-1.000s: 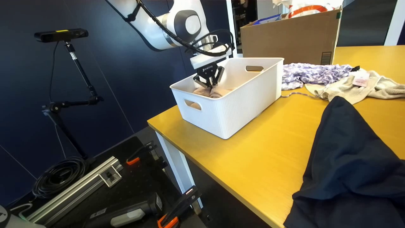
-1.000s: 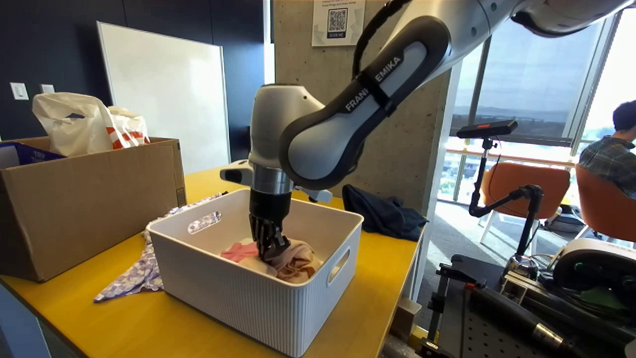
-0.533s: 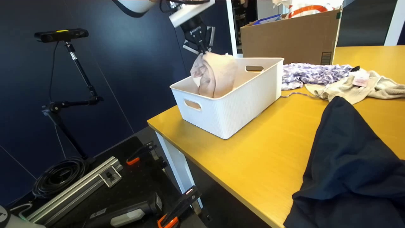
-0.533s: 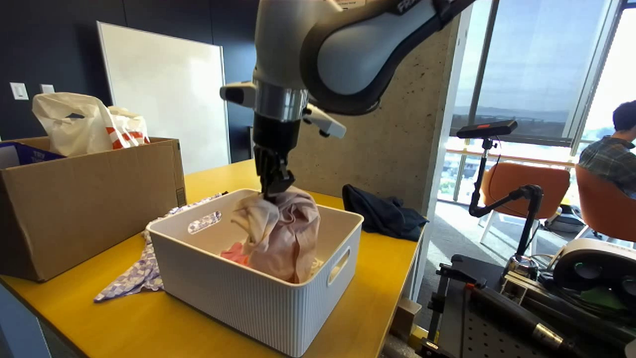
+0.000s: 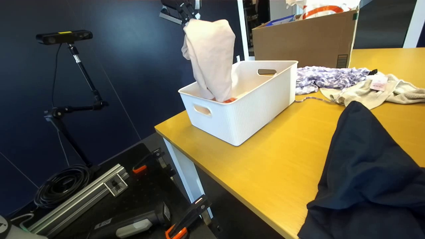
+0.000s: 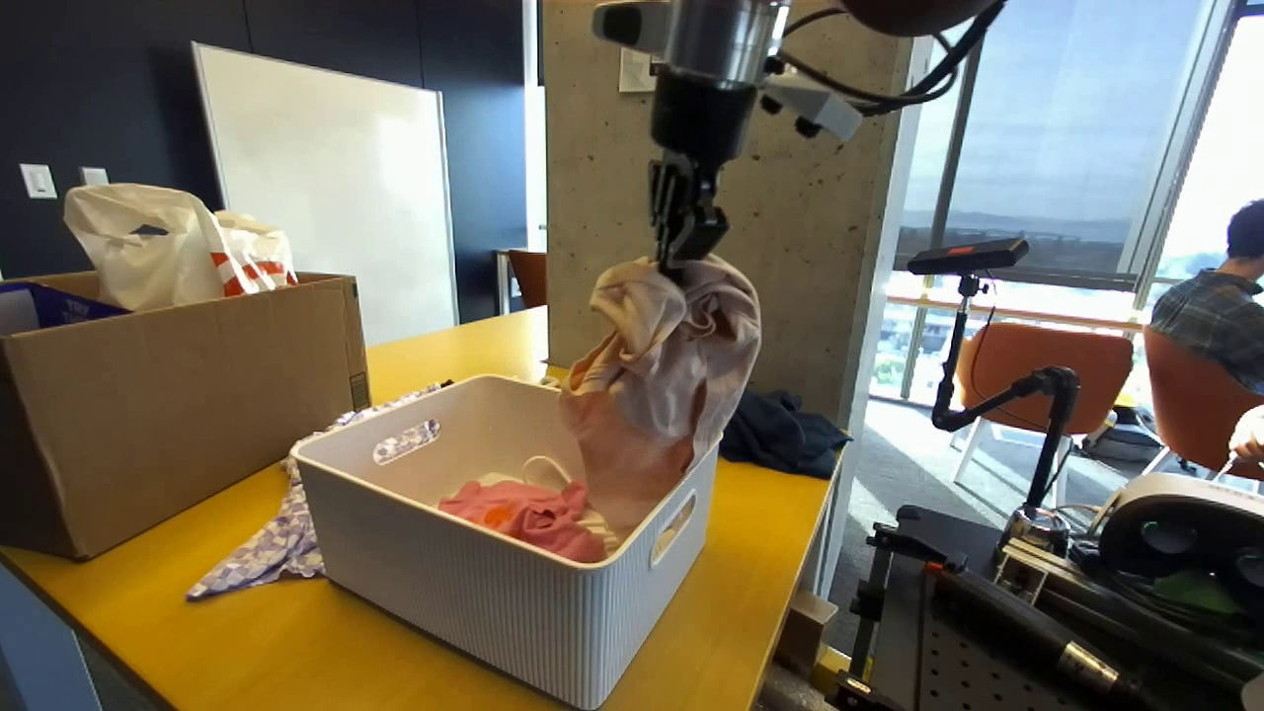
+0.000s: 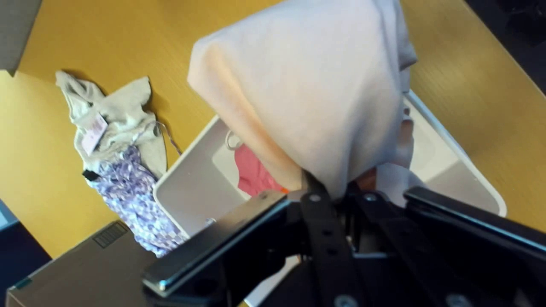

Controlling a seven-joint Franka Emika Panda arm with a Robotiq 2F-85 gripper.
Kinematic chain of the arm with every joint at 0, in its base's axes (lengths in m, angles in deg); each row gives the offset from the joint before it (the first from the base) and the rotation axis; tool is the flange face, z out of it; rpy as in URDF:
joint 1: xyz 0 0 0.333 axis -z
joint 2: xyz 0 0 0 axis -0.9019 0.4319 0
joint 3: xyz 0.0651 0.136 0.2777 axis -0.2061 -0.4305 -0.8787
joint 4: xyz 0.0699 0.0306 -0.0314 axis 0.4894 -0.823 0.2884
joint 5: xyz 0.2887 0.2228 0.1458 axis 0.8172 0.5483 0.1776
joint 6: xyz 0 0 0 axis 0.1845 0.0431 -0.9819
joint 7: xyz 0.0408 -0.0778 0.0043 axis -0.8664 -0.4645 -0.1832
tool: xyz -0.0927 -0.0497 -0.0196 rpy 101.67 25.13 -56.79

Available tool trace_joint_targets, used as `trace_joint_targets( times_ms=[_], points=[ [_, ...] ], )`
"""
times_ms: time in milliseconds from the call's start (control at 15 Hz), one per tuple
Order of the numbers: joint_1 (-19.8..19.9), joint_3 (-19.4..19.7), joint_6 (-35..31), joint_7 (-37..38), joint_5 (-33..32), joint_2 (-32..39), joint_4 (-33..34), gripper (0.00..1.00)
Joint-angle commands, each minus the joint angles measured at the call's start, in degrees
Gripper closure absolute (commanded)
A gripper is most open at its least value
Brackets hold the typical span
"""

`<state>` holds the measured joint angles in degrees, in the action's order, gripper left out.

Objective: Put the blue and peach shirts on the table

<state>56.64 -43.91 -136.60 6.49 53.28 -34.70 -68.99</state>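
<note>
The jaws are pinched together on a bunched fold near the top of the peach shirt [image 5: 212, 58], whose lower end hangs inside the bin [image 5: 262, 106]. Moved sideways too low, that end could catch on the bin and drag it along the bench [image 5: 275, 172]. So small a pinch might also slip, dropping the shirt onto the pink cloth [image 6: 548, 523]. The navy cloth [image 5: 362, 179], likely the blue shirt, lies on the bench; a poorly aimed release could cover it.
</note>
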Motion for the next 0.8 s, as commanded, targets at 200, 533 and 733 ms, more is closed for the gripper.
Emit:
trace_joint_targets(
  times_ms=[200,533,733],
  points=[
    [6.4,7.4,-5.3,1.2,-1.1,-20.1,-18.7,0.97],
    [15.1,19.2,-17.8,-6.8,-4.0,-17.9,-21.6,0.97],
    [16.3,26.1,-28.8,-13.9,-0.9,-7.9,-19.7,0.97]
  ],
)
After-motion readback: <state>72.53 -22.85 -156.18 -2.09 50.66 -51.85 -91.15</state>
